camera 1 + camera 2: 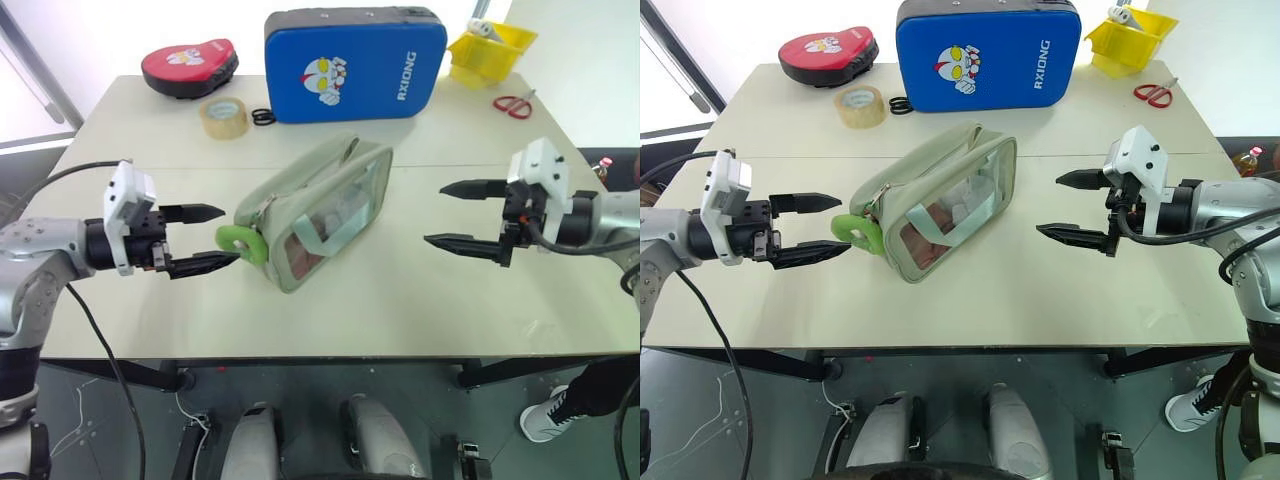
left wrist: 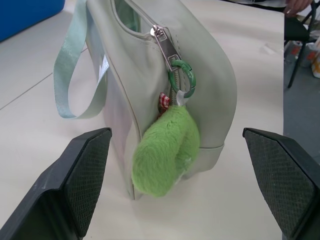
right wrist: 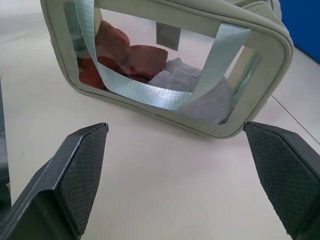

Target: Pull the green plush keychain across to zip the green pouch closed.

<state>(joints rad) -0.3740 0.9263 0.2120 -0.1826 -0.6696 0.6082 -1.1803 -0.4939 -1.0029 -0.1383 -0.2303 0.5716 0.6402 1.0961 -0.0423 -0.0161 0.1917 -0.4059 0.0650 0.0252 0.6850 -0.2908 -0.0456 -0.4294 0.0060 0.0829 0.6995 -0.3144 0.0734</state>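
The green pouch (image 1: 315,205) stands in the middle of the table, pale sage with clear side panels and a light green strap. The green plush keychain (image 1: 241,245) hangs from the zipper pull at the pouch's left end; in the left wrist view the green plush keychain (image 2: 165,152) dangles from a green clasp on the metal slider. My left gripper (image 1: 210,238) is open, its fingertips just left of the keychain, holding nothing. My right gripper (image 1: 442,214) is open and apart from the pouch's right side, which faces it in the right wrist view (image 3: 165,65).
At the back of the table lie a blue case (image 1: 353,65), a tan tape roll (image 1: 223,118), a red pad (image 1: 189,67), a yellow bin (image 1: 489,50) and red scissors (image 1: 513,106). Bare tabletop (image 1: 400,300) lies in front of the pouch.
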